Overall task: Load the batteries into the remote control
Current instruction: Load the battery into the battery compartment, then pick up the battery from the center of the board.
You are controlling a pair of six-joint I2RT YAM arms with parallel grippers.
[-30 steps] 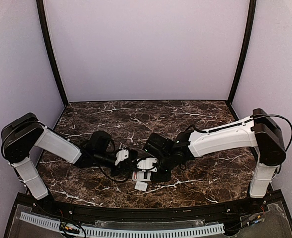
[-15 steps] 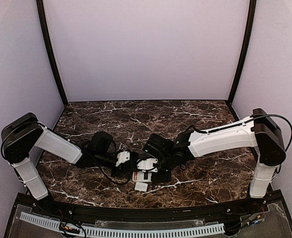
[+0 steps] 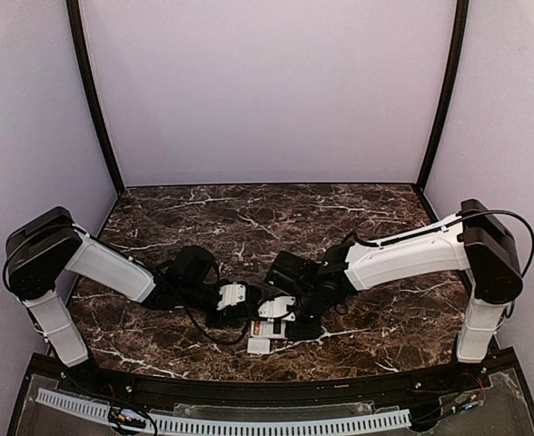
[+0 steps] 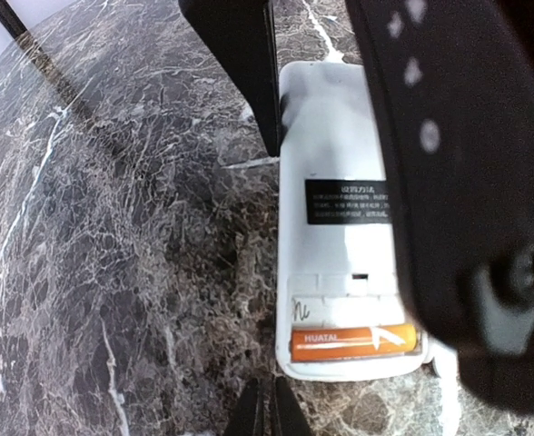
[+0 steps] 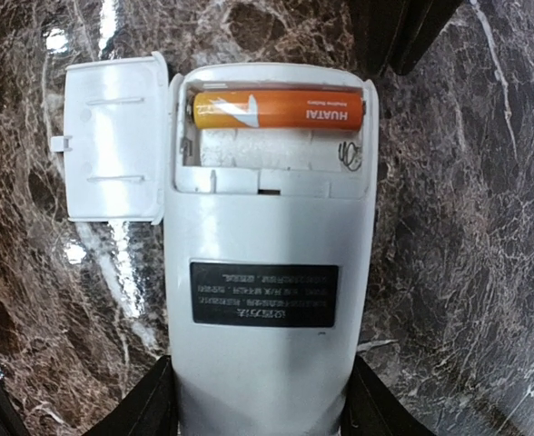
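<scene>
The white remote control (image 5: 265, 272) lies back up, its battery recess open. One orange battery (image 5: 276, 108) sits in the far slot; the slot beside it shows only a bare spring. No other battery is in view. My right gripper (image 5: 260, 400) is shut on the remote's lower body, one finger on each side. In the left wrist view the remote (image 4: 335, 163) and battery (image 4: 353, 341) show close ahead of my left gripper (image 4: 267, 411), whose fingertips are together and empty just off the remote's battery end. From above, both grippers (image 3: 238, 297) (image 3: 283, 318) meet at the remote (image 3: 269, 328).
The small white cover piece (image 5: 114, 138) lies flat on the marble table (image 5: 467, 227), touching the remote's battery end; it also shows from above (image 3: 258, 346) close to the table's near edge. Purple walls stand on three sides.
My right gripper and the remote have shifted a little right and toward the near edge. The remote now sits closer to the cover piece.
</scene>
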